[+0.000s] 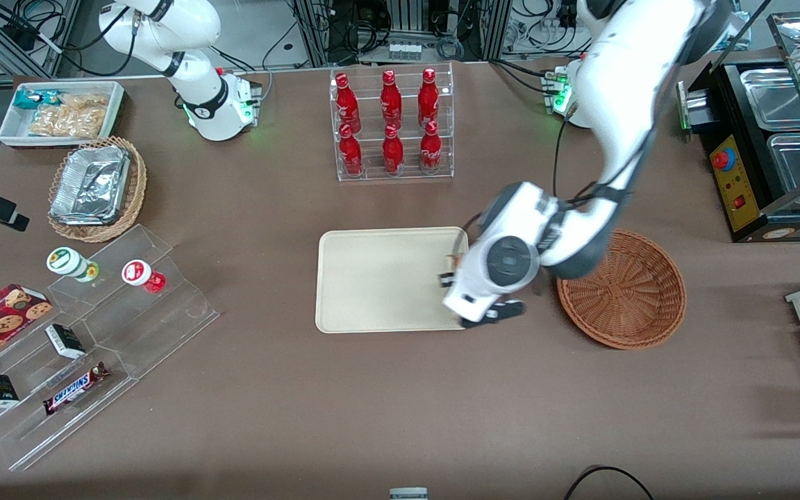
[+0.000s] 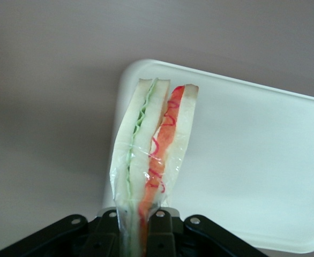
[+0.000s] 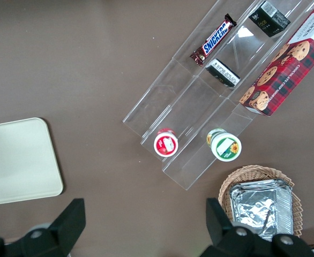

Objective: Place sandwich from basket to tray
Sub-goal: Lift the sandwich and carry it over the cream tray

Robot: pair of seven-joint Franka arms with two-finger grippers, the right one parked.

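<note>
the gripper (image 1: 450, 271) hangs over the edge of the tray (image 1: 372, 278) that faces the basket (image 1: 632, 295), with the white wrist of the working arm covering most of it in the front view. its jaws are clenched on the sandwich (image 2: 151, 150): in the left wrist view the two black fingers (image 2: 106, 233) pinch the narrow end of the clear-wrapped wedge, and the wedge sticks out away from the camera with its cut face showing, a green layer on one side and a red layer on the other between pale bread. the sandwich is lifted, not resting on anything, and its free end lies over a rounded corner of the tray (image 2: 253, 160), with the brown table (image 2: 50, 107) beside it.

in the front view only a small reddish sliver of the sandwich (image 1: 451, 261) peeks out at the wrist, just above the tray's rim. the tray is bare and lies flat near the middle of the table (image 1: 372, 417). the basket sits just beside the tray, toward the working arm's end of the table, and nothing shows in its visible part; the arm crosses above its rim. a clear rack of red bottles (image 1: 392, 125) stands farther from the front camera than the tray.
</note>
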